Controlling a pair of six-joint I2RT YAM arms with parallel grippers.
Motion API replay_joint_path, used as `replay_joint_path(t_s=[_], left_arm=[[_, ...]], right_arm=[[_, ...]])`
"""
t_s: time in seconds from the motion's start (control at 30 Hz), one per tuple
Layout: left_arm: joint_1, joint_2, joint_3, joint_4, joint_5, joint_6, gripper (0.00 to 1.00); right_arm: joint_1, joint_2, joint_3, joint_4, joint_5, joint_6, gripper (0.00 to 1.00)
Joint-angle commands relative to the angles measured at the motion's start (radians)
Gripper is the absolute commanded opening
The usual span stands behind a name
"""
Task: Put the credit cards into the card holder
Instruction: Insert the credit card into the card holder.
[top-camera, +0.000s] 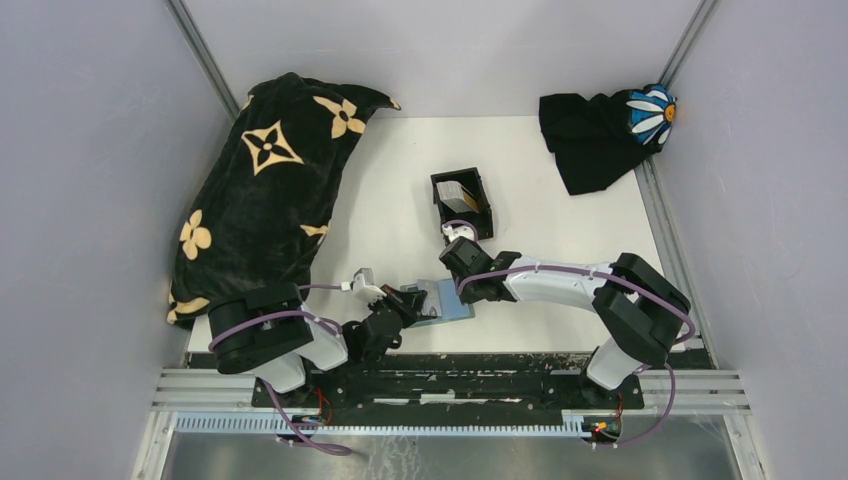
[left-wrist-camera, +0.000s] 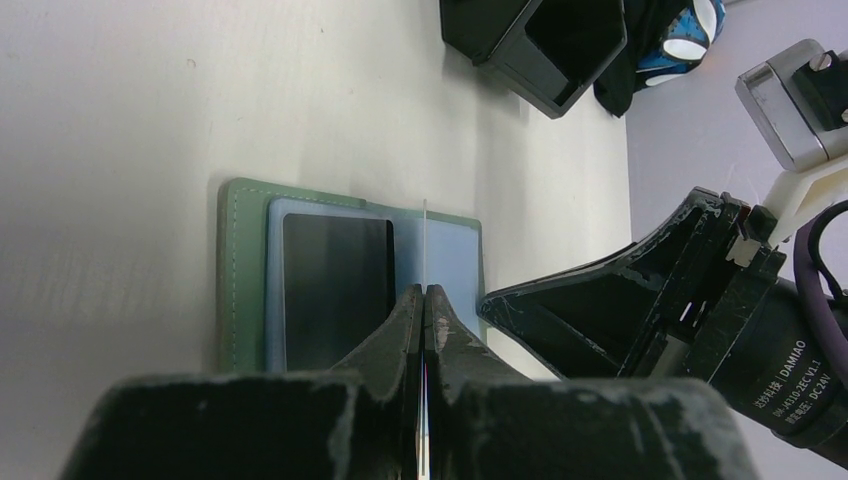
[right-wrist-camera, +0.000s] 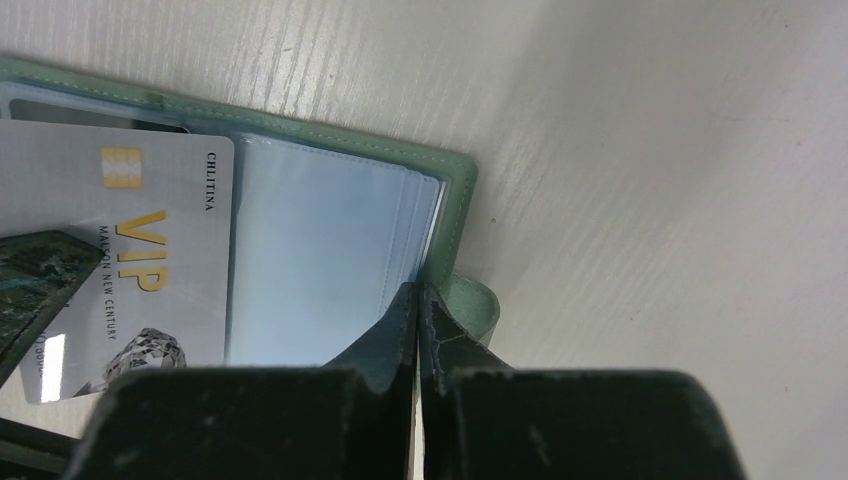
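Credit card (right-wrist-camera: 150, 260) pinched edge-on in the left gripper (left-wrist-camera: 425, 300); right gripper (right-wrist-camera: 418, 300), fingers pressed together, pins the green wallet (left-wrist-camera: 232, 280). Slip there, and the wallet could drag along.

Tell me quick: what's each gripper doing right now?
Left gripper: shut on a silver VIP card.
Right gripper: shut, tips at the green wallet edge; whether it pinches anything cannot be told.

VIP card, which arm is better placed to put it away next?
Left, probably: the left gripper is shut on the VIP card, while the right gripper sits shut at the green wallet's edge.
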Motion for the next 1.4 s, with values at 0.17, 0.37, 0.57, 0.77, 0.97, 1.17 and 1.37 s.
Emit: replay_joint_path(t_s=[0.17, 0.37, 0.57, 0.77, 0.97, 1.17, 1.37], left_arm=[[-0.009, 0.035, 0.009, 0.06, -0.054, -0.039, 0.03], [-0.011, 0.051, 0.011, 0.071, -0.055, -0.047, 0.03], [-0.014, 0.073, 0.017, 0.09, -0.051, -0.057, 0.03], [-0.022, 0.096, 0.019, 0.102, -0.057, -0.078, 0.03], [-0.029, 0.126, 0.022, 0.101, -0.066, -0.114, 0.03], [-0.036, 0.177, 0.027, 0.104, -0.08, -0.167, 0.03], [-0.038, 0.23, 0.038, 0.137, -0.07, -0.182, 0.03]], right_arm=[[0.004, -0.002, 0.018, 0.018, 0.013, 0.012, 0.01], [0.003, -0.003, 0.017, 0.02, 0.012, 0.012, 0.01], [0.004, -0.002, 0.013, 0.021, 0.012, 0.014, 0.01], [0.004, 0.001, 0.014, 0.021, 0.01, 0.013, 0.01], [0.003, 0.002, 0.013, 0.02, 0.009, 0.013, 0.01], [0.002, 0.001, 0.011, 0.022, 0.008, 0.014, 0.01], [0.004, -0.001, 0.011, 0.022, 0.006, 0.015, 0.01]])
